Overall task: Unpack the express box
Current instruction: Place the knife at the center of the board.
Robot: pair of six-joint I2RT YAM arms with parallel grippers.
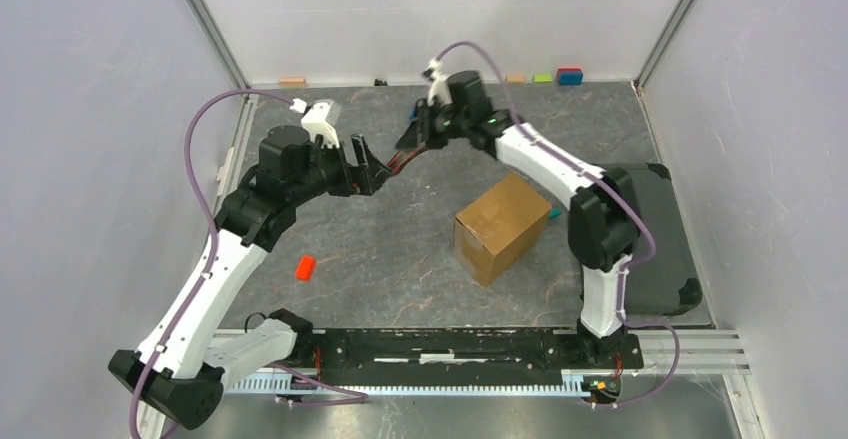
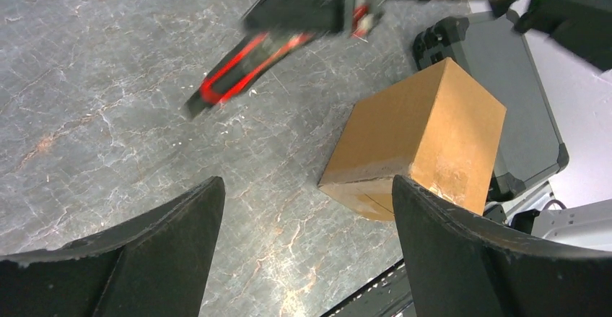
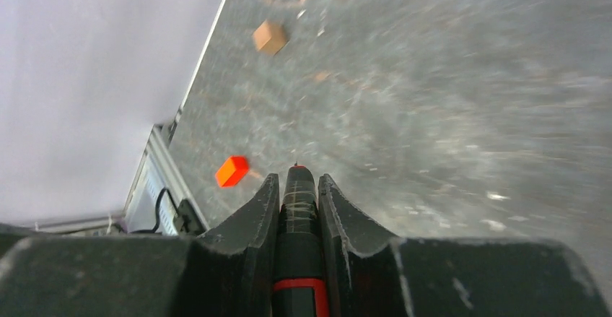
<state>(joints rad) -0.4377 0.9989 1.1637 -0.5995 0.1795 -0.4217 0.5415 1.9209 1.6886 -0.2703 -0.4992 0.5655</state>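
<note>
Brown cardboard and taped shut, the cube-like express box [image 1: 503, 227] [image 2: 426, 136] sits flat on the grey marbled table [image 1: 400, 259], right of centre and in front of the right arm's base. Set at a slant, one corner points at the arm bases, and its slightly longer side runs from near left to far right. All flaps are closed. A small teal piece [image 1: 553, 215] shows just beside its right corner. The flat black tray [image 1: 660, 249] [image 2: 512, 79] lies near the box on the right, at the table's edge.

Well beyond the box, both grippers meet over the far middle of the table. The right gripper [image 1: 415, 134] [image 3: 297, 180] is clenched on a slim black cutter with red trim [image 2: 245, 71] [image 3: 297, 245], which juts out past the fingertips toward the left arm. The left gripper [image 1: 368, 162] [image 2: 307, 185] faces it, spread wide and holding nothing, the cutter just off its tips.

A red block [image 1: 305, 267] [image 3: 232, 171] lies alone on the near left, well apart from the box. A tan block [image 1: 292, 81] [image 3: 269, 37] rests by the far wall, with green [image 1: 542, 77] and blue [image 1: 570, 76] blocks farther right.
</note>
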